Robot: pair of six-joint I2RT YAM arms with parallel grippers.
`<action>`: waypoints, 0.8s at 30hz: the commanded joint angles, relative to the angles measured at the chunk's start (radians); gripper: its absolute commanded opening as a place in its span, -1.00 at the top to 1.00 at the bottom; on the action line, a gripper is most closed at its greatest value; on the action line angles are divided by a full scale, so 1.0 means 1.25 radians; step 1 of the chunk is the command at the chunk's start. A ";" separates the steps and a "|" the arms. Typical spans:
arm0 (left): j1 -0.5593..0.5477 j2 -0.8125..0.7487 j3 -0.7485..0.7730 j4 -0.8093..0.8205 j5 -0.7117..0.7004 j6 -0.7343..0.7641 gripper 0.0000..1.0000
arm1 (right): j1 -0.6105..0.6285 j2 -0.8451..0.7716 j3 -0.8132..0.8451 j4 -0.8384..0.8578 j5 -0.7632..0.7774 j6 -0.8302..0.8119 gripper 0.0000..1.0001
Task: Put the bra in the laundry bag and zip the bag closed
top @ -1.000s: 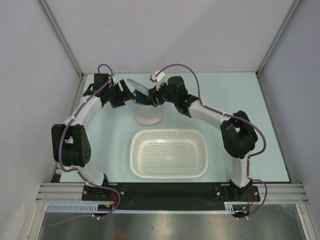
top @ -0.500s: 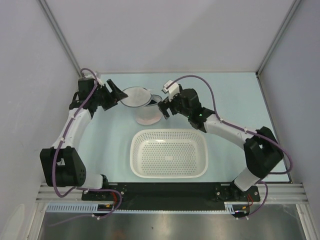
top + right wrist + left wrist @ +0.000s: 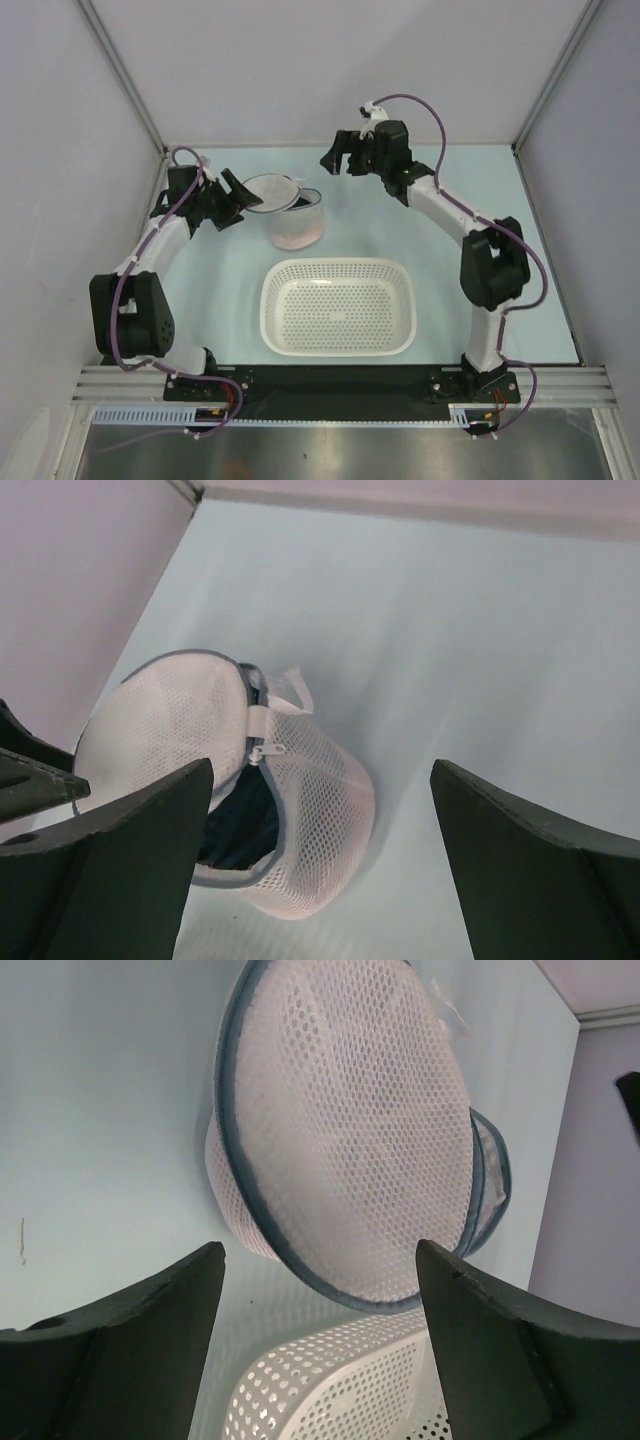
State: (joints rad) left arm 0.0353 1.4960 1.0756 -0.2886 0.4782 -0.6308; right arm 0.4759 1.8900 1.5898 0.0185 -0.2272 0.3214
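Top view: we log laundry bag [image 3: 296, 218] upright on desk [image 3: 220, 290], at 12 o'clock of white basket [image 3: 338, 305]. Lid flap [image 3: 268, 193] sits tilted over rim, zip not shut. We see dark bra [image 3: 238, 825] inside thru the gap. L jaws spread wide at bag's 9 o'clock, just beside lid; contact unclear. R jaws also spread, at bag's 1 o'clock, apart from it.

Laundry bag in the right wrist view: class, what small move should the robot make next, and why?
Probably lower the right gripper to the zip pull and grip it. The laundry bag has its flap lid ajar, a dark garment, presumably the bra, already lies inside, and both the right gripper and the left gripper are open, holding nothing.
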 commanded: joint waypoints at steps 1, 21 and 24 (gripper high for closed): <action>0.002 0.016 0.052 0.065 0.021 -0.014 -0.57 | -0.009 0.121 0.121 -0.130 -0.130 0.123 -0.87; -0.121 0.113 0.065 0.158 0.155 -0.046 1.00 | -0.040 0.044 -0.265 0.452 -0.404 0.565 -0.21; -0.122 0.087 0.037 0.146 0.155 -0.026 1.00 | -0.066 0.026 -0.250 0.350 -0.432 0.463 -0.58</action>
State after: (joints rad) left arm -0.1234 1.6596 1.1667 -0.1322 0.6342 -0.6788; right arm 0.4225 2.0361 1.2484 0.3817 -0.6884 0.9405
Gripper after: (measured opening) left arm 0.023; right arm 0.713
